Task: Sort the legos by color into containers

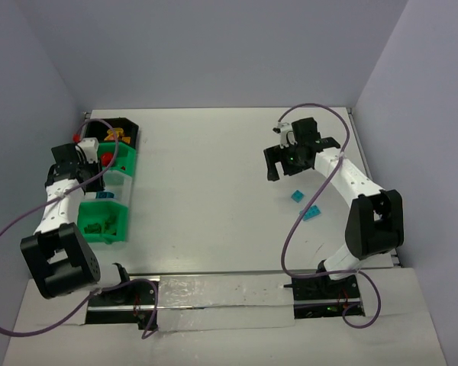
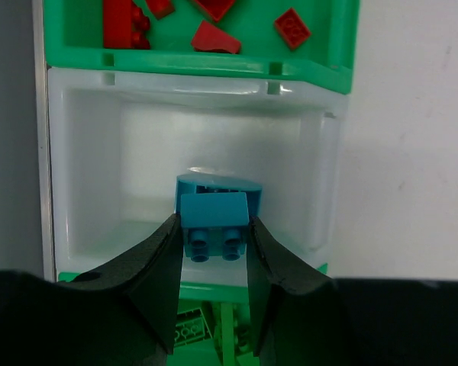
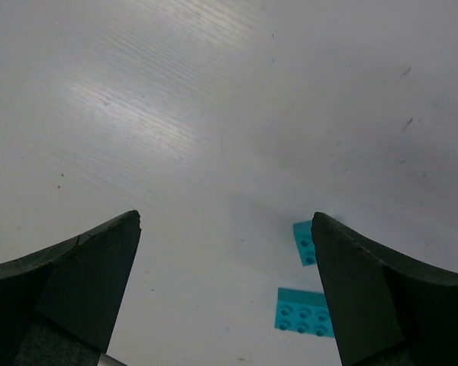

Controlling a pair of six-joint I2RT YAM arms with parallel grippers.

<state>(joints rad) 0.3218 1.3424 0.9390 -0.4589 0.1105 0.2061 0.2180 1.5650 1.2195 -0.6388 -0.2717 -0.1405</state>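
Note:
My left gripper (image 2: 214, 230) is shut on a teal-blue lego (image 2: 212, 219) and holds it over the white bin (image 2: 91, 152). A second teal lego (image 2: 217, 185) lies in that bin just beyond it. In the top view the left gripper (image 1: 91, 169) hangs over the row of bins at the left. My right gripper (image 3: 225, 221) is open and empty above the table, also seen in the top view (image 1: 294, 160). Two teal legos lie on the table near its right finger: a small one (image 3: 304, 242) (image 1: 297, 196) and a flat plate (image 3: 301, 311) (image 1: 313, 213).
The bin row runs along the left: a black bin (image 1: 126, 126) with yellow-orange bricks, a green bin (image 2: 320, 46) with red bricks (image 2: 214, 36), the white bin, then a green bin (image 1: 107, 225) with green bricks. Walls close in on both sides.

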